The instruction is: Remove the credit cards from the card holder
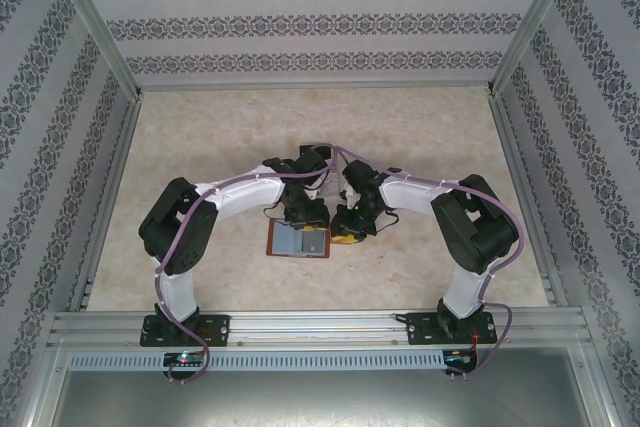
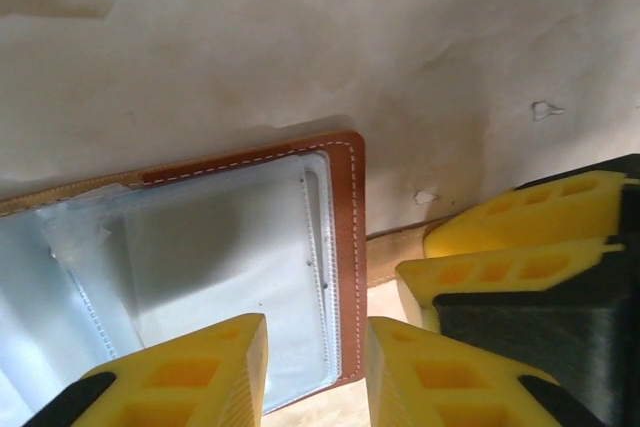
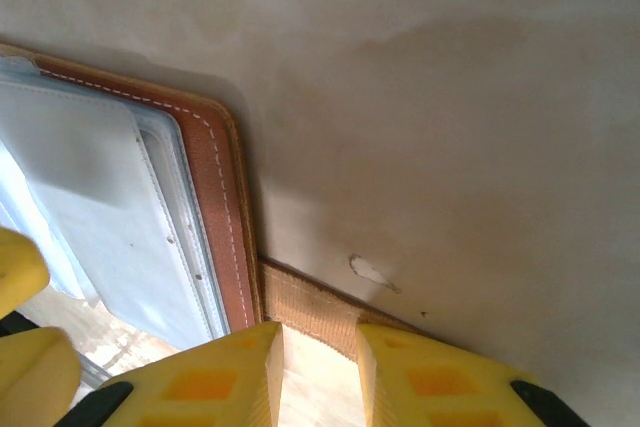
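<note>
Left gripper [image 2: 315, 352]: fingers [image 2: 190, 372] spread. The wallet's [image 2: 346, 247] brown stitched side edge and near corner lie in the gap. No contact with either pad can be confirmed.

Right gripper [image 3: 318, 347]: fingers [image 3: 225, 377] stand apart, straddling the tan strap [image 3: 305, 302], which lies flat on the table [image 1: 420, 137] and runs from the wallet's edge into the gap. Whether the pads touch it cannot be told.

The two grippers sit just beside each other at the wallet's right end. The right one's yellow fingers show at the edge of the left wrist view.

Wallet [image 1: 298, 241]: open, flat, inside up, at the table's near centre. Its long axis runs left to right, with the strap end pointing right. The pale grey-blue pockets [image 2: 210, 257] face up. Cards cannot be told from pocket layers.

Room: open tabletop lies beyond the wallet's near and left edges. The side rails [image 1: 110, 197] and the patterned walls [image 1: 300, 27] stand well apart from it. Both arms arch over its far and right sides.
</note>
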